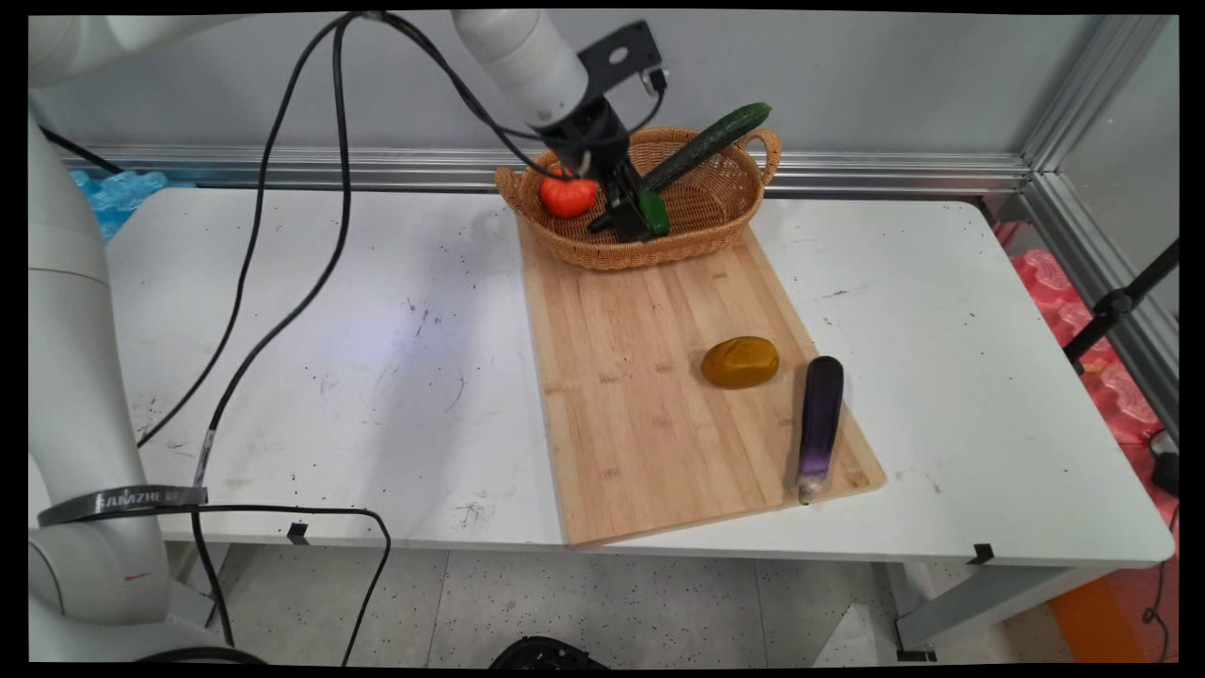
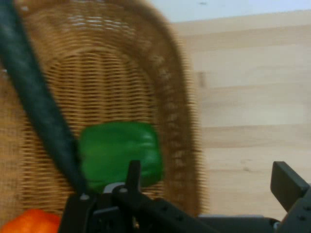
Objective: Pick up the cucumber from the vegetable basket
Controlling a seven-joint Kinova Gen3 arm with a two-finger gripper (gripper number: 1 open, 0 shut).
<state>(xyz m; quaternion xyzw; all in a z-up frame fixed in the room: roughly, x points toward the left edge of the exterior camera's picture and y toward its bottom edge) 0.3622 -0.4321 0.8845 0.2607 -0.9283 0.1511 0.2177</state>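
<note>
fingers [image 2: 286, 184] wide apart above basket [image 2: 121, 68]

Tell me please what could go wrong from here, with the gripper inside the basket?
The gripper hangs open in the wicker basket, close by the green pepper and the tomato. It could snag the basket wall and drag the basket. The cucumber leans over the rim, so a bump might tip it out.

Wall: plain grey panel [image 1: 894, 75] behind the table, aluminium rail [image 1: 847, 169] along its foot.
Table: white rectangular top [image 1: 377, 377], scuffed with dark marks, grey metal leg [image 1: 979, 603] at right.
Floor: pale speckled tiles [image 1: 612, 603].
Right side: aluminium-framed clear panel [image 1: 1120, 160]; pink packing foam [image 1: 1111, 377] below.
</note>
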